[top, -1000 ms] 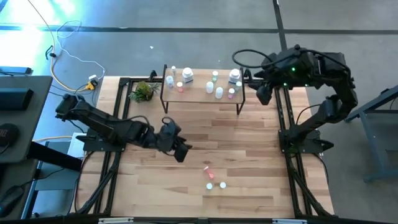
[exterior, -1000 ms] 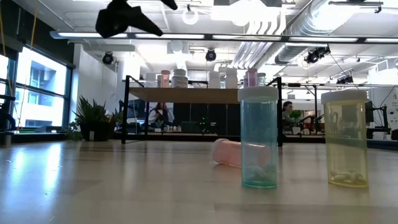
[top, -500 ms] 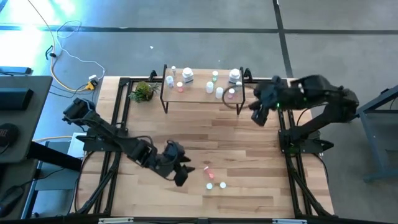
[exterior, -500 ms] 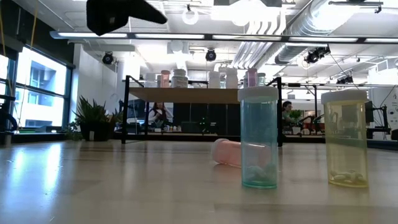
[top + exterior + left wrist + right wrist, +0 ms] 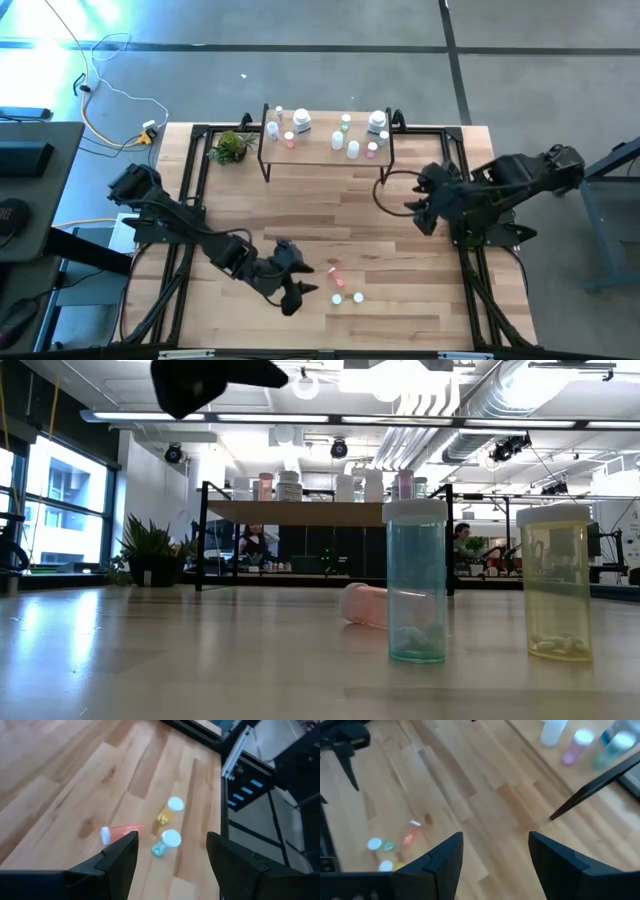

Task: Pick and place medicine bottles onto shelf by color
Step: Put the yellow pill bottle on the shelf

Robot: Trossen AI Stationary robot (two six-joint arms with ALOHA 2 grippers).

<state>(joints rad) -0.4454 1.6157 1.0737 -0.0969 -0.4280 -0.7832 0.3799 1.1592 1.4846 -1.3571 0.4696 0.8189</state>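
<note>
Three small bottles stay on the table's near middle: a pink one (image 5: pixel 333 272) lying on its side, and a green one (image 5: pixel 338 298) and a yellow one (image 5: pixel 357 297) standing upright with white caps. They also show in the low view, pink (image 5: pixel 363 603), green (image 5: pixel 417 585) and yellow (image 5: pixel 555 585). The shelf (image 5: pixel 325 147) at the far edge carries several more bottles. My left gripper (image 5: pixel 303 288) is open and empty, above the table just left of the three bottles. My right gripper (image 5: pixel 420 213) is open and empty, right of centre, in front of the shelf.
A small potted plant (image 5: pixel 232 147) stands left of the shelf. Black frame rails run along the table's left (image 5: pixel 185 200) and right (image 5: pixel 460 230) sides. Bare wood lies between the shelf and the three bottles.
My left gripper has gone toward the table's near edge and to the right, closing on the three bottles. My right gripper has drawn away from the shelf's right end, toward the near edge and lower over the table. The bottles have not moved.
</note>
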